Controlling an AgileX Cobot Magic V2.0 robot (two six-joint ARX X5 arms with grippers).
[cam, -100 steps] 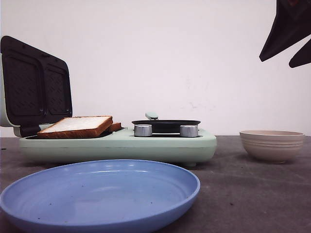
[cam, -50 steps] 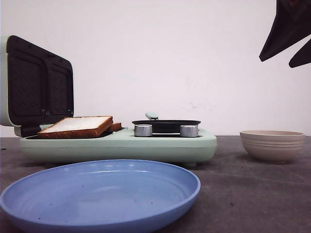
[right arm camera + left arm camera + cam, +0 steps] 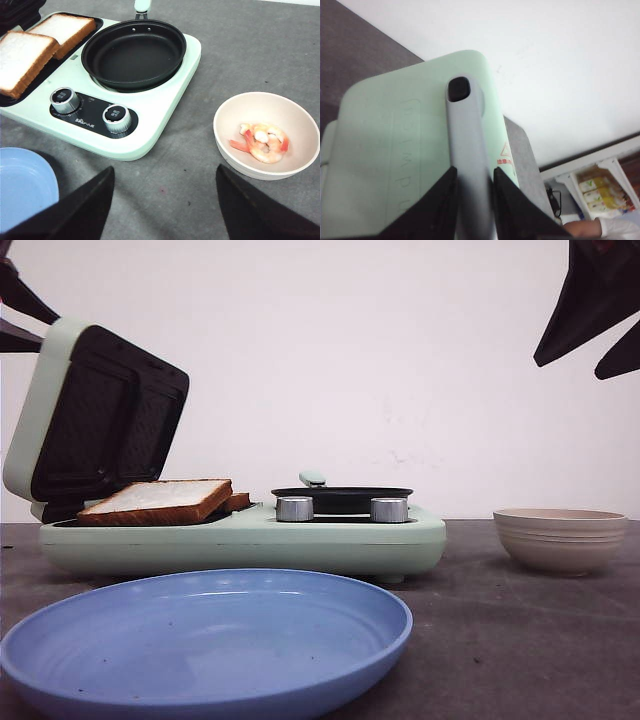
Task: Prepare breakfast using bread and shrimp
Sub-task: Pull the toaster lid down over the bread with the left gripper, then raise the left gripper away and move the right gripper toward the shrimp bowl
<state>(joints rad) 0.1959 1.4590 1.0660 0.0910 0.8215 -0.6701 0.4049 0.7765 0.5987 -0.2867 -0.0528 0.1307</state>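
The bread [image 3: 25, 57] is lying as two thick white slices with orange-brown crusts, side by side on the dark grill plate, below the left tool [image 3: 473, 172] and well off to the left of the right tool [image 3: 165, 167]. The shrimp [image 3: 262, 140] is curling pink-orange and glossy in the bowl [image 3: 265, 95], lying below the right tool, just beyond its right finger.

The left tool is clamping the grey handle [image 3: 467, 145] on the lid [image 3: 395, 150], its two fingers pressing on either side. The lid is tilting over the bread at a slant, neither upright nor shut. The right tool is hanging high over the table [image 3: 500, 640] with its fingers spread wide, holding nothing.

The step in hand appears to be closing the lid on the bread. The next move is calling for the left tool to be carrying the handle down in an arc about the hinge until the lid is sitting flat on both slices. The shrimp is waiting; the pan [image 3: 132, 52], beyond the right tool, is lying bare, and the right tool is looking well placed to be dropping onto the bowl
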